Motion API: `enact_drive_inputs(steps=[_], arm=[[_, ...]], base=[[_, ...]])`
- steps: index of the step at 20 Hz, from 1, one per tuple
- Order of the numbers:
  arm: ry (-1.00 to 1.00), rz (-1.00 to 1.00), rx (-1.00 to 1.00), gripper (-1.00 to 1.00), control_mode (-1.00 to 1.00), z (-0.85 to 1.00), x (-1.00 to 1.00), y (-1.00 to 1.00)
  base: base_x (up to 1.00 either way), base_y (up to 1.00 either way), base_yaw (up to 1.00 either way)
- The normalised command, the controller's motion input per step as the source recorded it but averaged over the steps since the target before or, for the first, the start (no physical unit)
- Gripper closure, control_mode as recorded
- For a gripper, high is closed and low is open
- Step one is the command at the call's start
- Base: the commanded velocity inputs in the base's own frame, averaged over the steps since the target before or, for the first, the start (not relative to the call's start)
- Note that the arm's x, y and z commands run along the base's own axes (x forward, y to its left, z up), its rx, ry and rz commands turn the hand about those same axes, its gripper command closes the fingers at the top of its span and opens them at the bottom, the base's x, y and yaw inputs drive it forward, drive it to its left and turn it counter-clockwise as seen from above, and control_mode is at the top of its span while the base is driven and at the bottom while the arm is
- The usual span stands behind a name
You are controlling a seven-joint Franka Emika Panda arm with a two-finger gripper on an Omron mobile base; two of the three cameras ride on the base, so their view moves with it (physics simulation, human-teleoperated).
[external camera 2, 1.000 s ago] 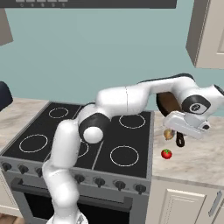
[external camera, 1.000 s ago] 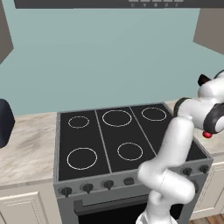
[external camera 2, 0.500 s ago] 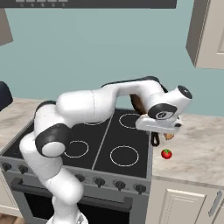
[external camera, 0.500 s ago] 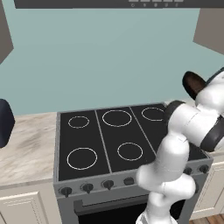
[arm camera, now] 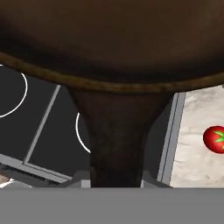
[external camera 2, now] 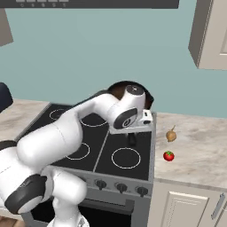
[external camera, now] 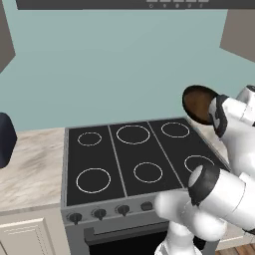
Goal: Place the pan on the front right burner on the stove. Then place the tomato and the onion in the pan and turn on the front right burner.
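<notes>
Pan carried above the stove, ahead of placement on the front right burner.
The hand (external camera 2: 131,138) is clamped on the handle of the pan (external camera: 197,104), held tilted in the air over the right side of the stove (external camera: 119,162); the front right burner (external camera 2: 126,157) lies bare below; the tomato (external camera 2: 168,155) and onion (external camera 2: 171,135) rest on the counter (external camera 2: 199,146) just beside the stove; risk, seemingly: the long-handled pan could swivel in so narrow a grip and land off the ring.
</notes>
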Motion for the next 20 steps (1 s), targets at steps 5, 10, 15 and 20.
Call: enact_drive_inputs(steps=[5, 10, 15, 20], arm=[[0.01, -0.43, -0.01, 1.0, -1.0, 0.0, 0.0, 0.76], [0.11, -0.59, 0.0, 1.0, -1.0, 0.0, 0.0, 0.56], [0.17, -0.58, 0.02, 1.0, -1.0, 0.0, 0.01, 0.61], [0.11, -0.51, 0.13, 1.0, -1.0, 0.04, 0.0, 0.63]], base=[[0.0, 0.0, 0.0], [0.0, 0.0, 0.0], [0.0, 0.0, 0.0], [0.0, 0.0, 0.0]])
